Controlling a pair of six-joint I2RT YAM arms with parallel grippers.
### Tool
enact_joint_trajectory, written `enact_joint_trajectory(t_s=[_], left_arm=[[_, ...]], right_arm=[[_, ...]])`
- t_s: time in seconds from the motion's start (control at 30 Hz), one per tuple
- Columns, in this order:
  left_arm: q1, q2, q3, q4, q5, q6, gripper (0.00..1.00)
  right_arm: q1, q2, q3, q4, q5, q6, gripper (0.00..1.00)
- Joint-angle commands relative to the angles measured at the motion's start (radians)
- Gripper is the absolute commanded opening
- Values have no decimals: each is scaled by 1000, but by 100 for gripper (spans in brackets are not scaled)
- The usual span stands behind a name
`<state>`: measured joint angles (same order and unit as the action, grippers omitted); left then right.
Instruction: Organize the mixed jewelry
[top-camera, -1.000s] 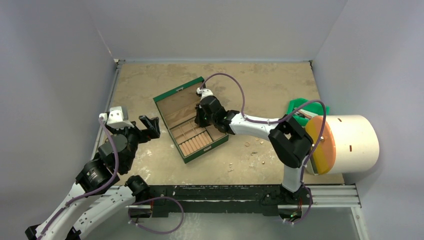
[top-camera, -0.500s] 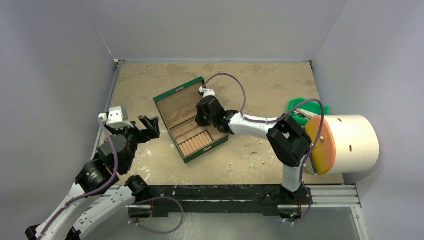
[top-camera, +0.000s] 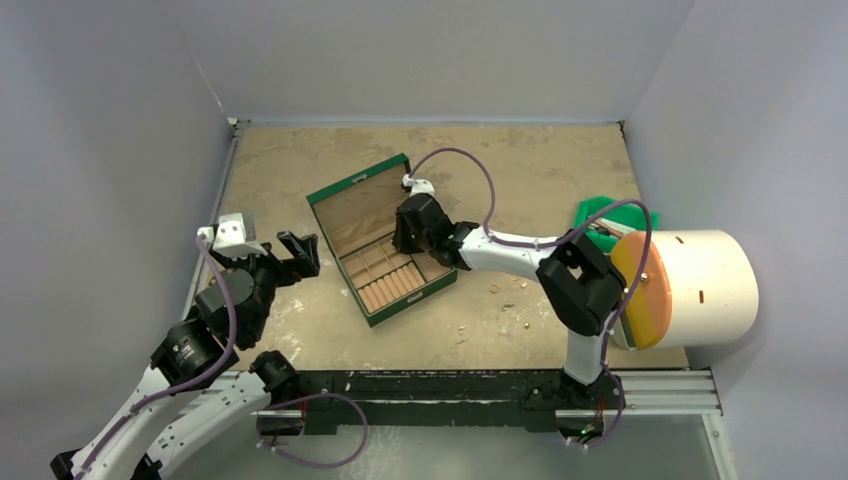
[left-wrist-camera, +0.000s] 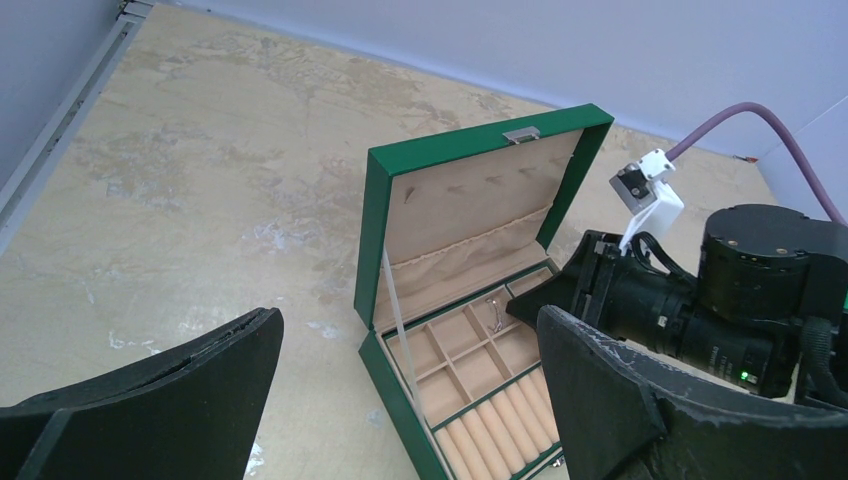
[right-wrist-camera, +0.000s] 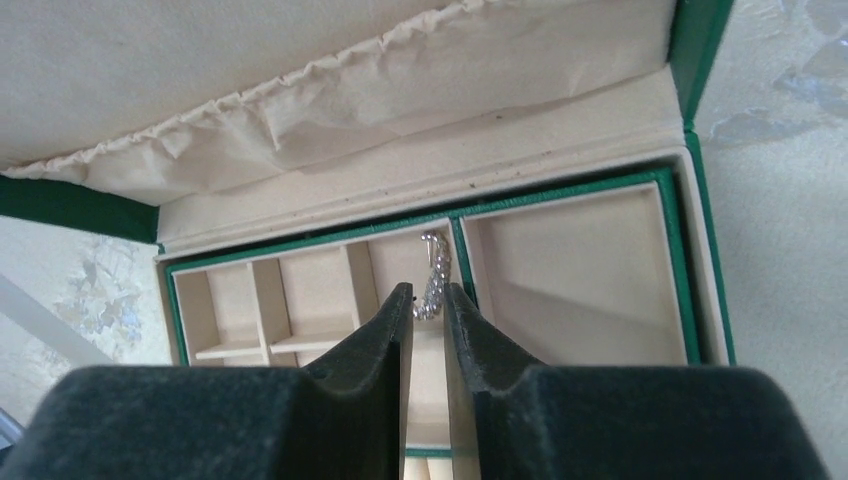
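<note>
Peering from my right wrist, I see my right gripper (right-wrist-camera: 428, 300) narrowly parted about a beaded silver hoop (right-wrist-camera: 435, 268) over the green box's (right-wrist-camera: 672, 262) compartments; overhead, my wrist hides it. My left gripper (left-wrist-camera: 408, 322) gapes wide.

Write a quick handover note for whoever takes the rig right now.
Left gripper: wide open, empty, hovering left of the green box.
Right gripper: jaws slightly parted over the box, curved silver piece at its tips; cannot tell if it is fully released.
Done: that piece sits in the compartment beside the large one.
Left: small loose pieces lie on the table right of the box.
</note>
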<state>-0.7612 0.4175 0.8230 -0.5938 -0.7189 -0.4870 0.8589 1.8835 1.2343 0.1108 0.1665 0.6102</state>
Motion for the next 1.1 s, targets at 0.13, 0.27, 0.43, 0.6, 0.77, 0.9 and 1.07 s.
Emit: enact_joint_trajectory(t_s=[0.13,0.27,0.43,0.6,0.77,0.9,1.07], left_arm=[[4,-7,35,22,-7,-2,98],[5,-7,35,25,-8,-2,98],[4,1,35,25,-10,-1,98],[3,8,36,26,-10,0,99],[8,21,36,28,-7,2,99],[10,32,35,28,-2,2,99],[14,38,36,28,-2,4,99]], right_arm=[[2,-191,-86,-35,65,23,22],[2,-291,-156,-64,97,12,24],[1,-398,-226,-185,171,28,23],[-1,-529,-338,-304,271,106,23],[-3,-648,-445,-432,364,242,24],[-8,-721,-519,-518,414,364,27],[-13,-761,-580,-593,435,483,31]])
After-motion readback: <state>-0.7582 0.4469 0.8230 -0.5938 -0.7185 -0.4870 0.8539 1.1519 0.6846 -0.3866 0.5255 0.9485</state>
